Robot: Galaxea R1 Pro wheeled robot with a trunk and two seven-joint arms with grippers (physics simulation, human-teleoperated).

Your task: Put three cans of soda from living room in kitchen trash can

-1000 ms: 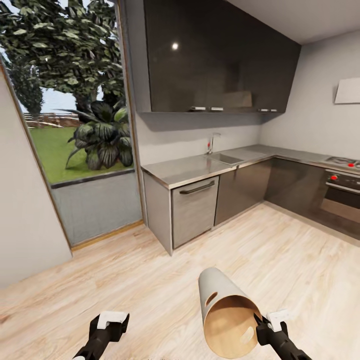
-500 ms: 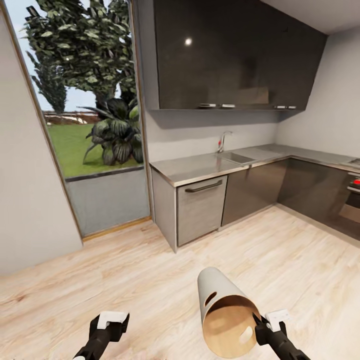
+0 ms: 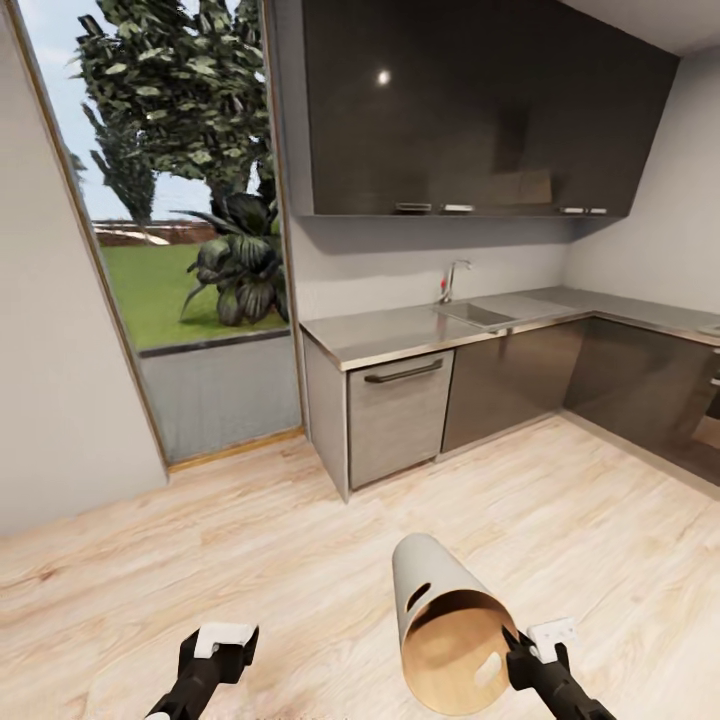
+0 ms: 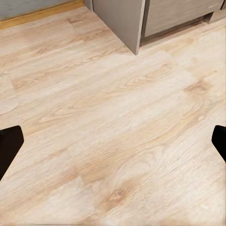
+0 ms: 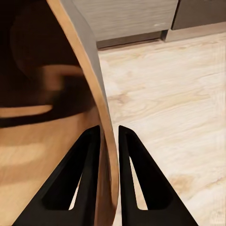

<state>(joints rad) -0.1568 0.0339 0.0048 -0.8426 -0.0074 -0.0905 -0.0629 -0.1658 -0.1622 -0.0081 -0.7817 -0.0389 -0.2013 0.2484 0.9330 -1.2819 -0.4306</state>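
I am in the kitchen, on its pale wood floor (image 3: 300,560). The light grey trash can (image 3: 428,580) hangs tilted above the floor, its brown inside and an oval cut-out facing me. My right gripper (image 3: 512,648) is shut on its rim, one finger inside the wall and one outside. In the right wrist view the rim (image 5: 89,70) runs down between the black fingers (image 5: 87,160) of the right gripper (image 5: 109,136). My left gripper (image 3: 216,648) is open and holds nothing, with bare floor between its fingertips in the left wrist view (image 4: 113,141). The soda cans are out of view.
Dark glossy cabinets (image 3: 470,110) hang over a grey countertop (image 3: 400,330) with a sink and tap (image 3: 452,282). A grey dishwasher front (image 3: 398,415) faces me. A tall glass door (image 3: 190,260) onto the garden stands at the left, beside a pale wall (image 3: 50,380).
The whole head view has swung left: the oven has slid out at the right and more window shows. The trash can stays in my right gripper; both arms look unmoved.
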